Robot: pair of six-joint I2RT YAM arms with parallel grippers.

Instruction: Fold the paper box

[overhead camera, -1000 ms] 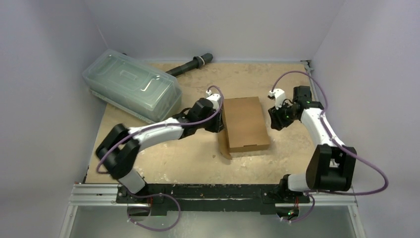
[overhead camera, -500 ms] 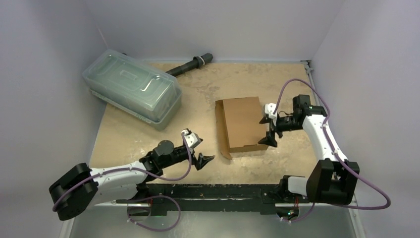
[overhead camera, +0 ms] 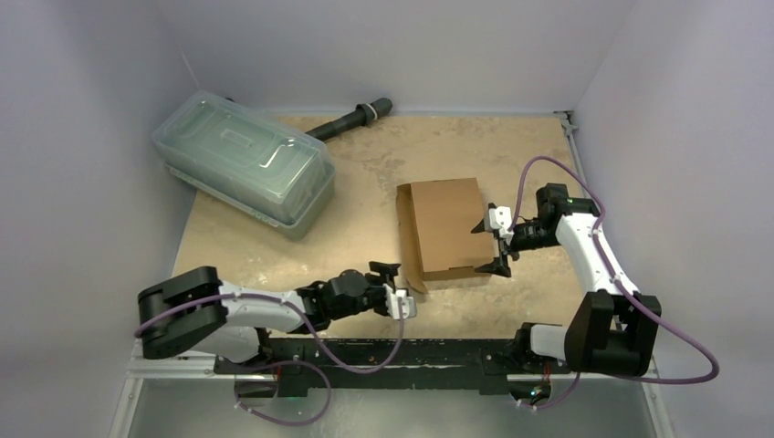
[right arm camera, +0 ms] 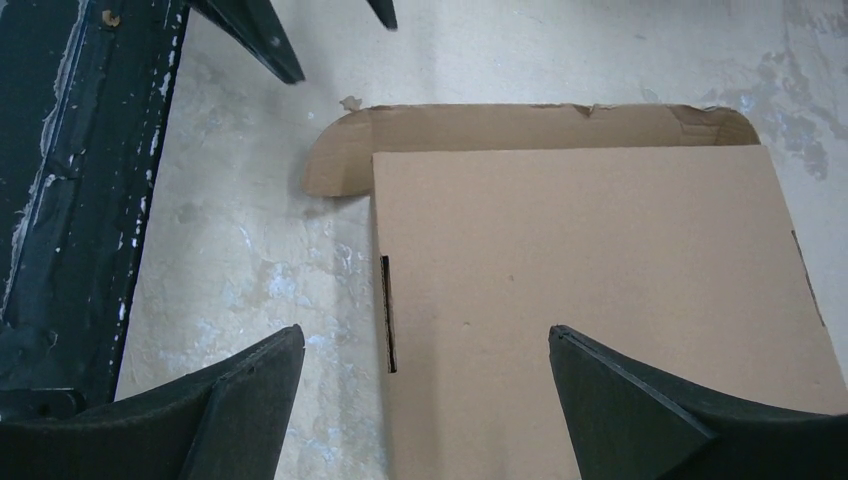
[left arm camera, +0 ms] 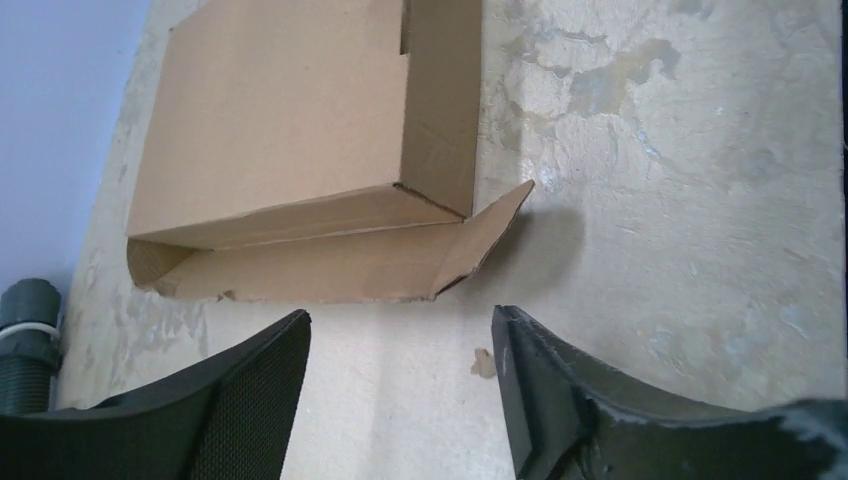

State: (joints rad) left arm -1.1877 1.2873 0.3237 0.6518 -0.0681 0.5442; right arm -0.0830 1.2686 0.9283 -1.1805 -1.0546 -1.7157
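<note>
Both jaws gape near the paper box [overhead camera: 447,224]; only overhead shows the container [overhead camera: 242,164].

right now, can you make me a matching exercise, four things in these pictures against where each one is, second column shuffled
Things:
1. paper box
2. clear lidded container
3. black cylinder
4. right fingers

Places:
A. far left corner of the table
B. open, at the box's right side
C. middle of the table
D. along the far edge, beside the container

Pairs: 1-C, 2-A, 3-D, 4-B
</note>
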